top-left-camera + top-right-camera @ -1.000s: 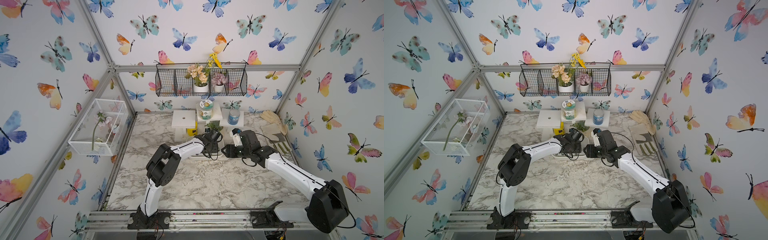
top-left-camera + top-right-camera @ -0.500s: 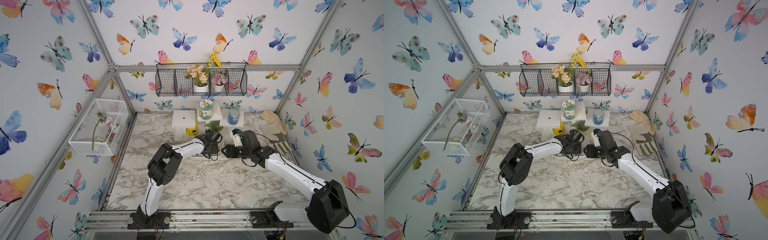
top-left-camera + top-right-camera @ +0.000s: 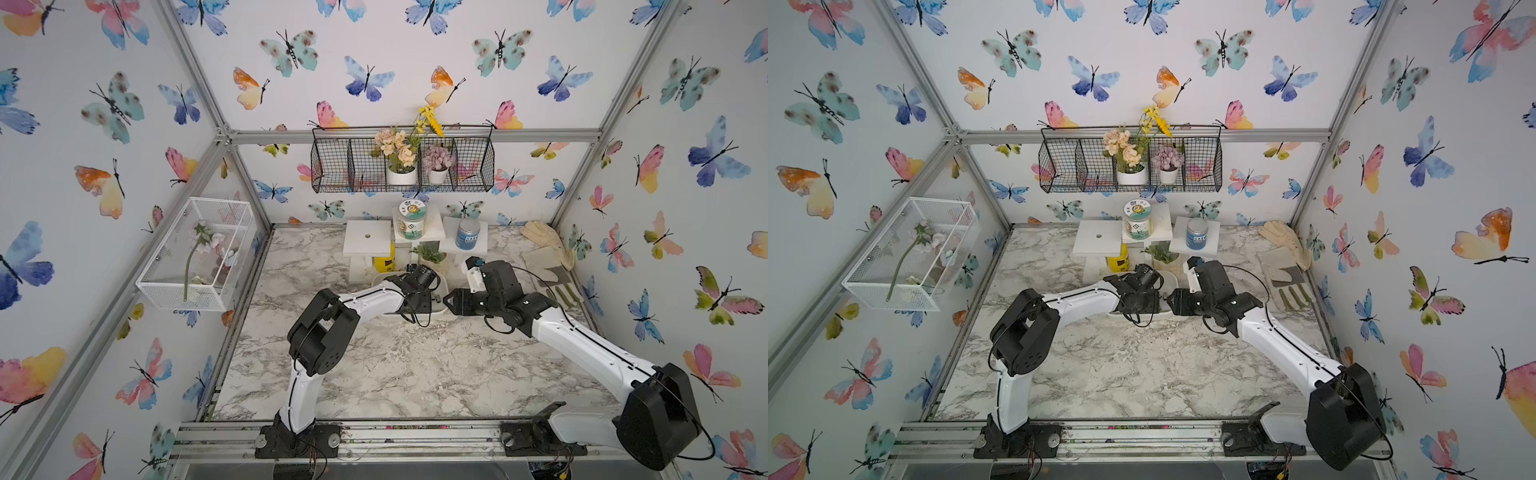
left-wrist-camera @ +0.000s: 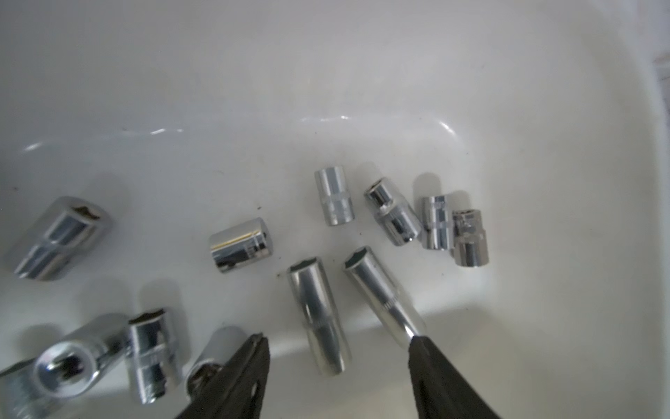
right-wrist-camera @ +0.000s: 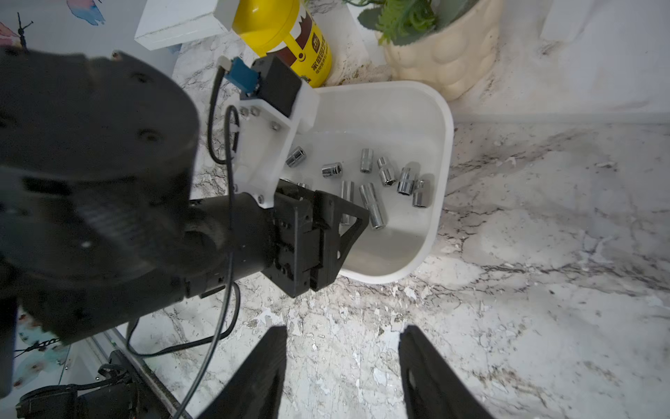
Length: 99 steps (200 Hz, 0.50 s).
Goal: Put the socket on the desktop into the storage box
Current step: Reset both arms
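Observation:
Several chrome sockets, short and long, lie on the floor of the white storage box (image 4: 326,72). My left gripper (image 4: 338,338) hangs over the box, open. One long socket (image 4: 319,319) lies loose between its fingers, and another long socket (image 4: 384,294) rests against one fingertip. In both top views the left gripper (image 3: 430,298) (image 3: 1148,303) points down into the storage box (image 3: 445,286) at the back of the desktop (image 3: 395,365). My right gripper (image 5: 344,328) is open and empty over bare marble beside the storage box (image 5: 447,145). Every socket in view lies inside the box.
Behind the box stand a yellow can (image 5: 286,32), a cream plant pot (image 5: 442,54) and white stands with a blue jar (image 3: 467,233). Work gloves (image 3: 544,241) lie at the back right. A white mesh cage (image 3: 199,253) and a black wire basket (image 3: 403,166) hang on the walls.
The left jaws have opened wider above the storage box. Both arms otherwise stay about where they were.

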{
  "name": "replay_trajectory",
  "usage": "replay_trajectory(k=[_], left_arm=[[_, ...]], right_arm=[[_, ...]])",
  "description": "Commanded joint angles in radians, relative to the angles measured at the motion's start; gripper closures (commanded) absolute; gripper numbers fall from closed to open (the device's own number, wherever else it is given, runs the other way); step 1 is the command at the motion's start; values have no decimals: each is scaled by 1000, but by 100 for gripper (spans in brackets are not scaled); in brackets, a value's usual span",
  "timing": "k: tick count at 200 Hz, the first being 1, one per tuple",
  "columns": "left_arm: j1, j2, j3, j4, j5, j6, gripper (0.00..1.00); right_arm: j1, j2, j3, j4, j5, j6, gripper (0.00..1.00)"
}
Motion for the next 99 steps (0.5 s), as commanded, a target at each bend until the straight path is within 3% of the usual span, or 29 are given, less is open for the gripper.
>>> replay_trajectory(k=[1,99], left_arm=[[-7,-104,-45,-4,-31,-15,32],[-7,-331,-215,1,-117,-33,25]], right_arm=[[-7,-3,-8,12,-8,2,45],[-7,78,68,4,-6,-33,44]])
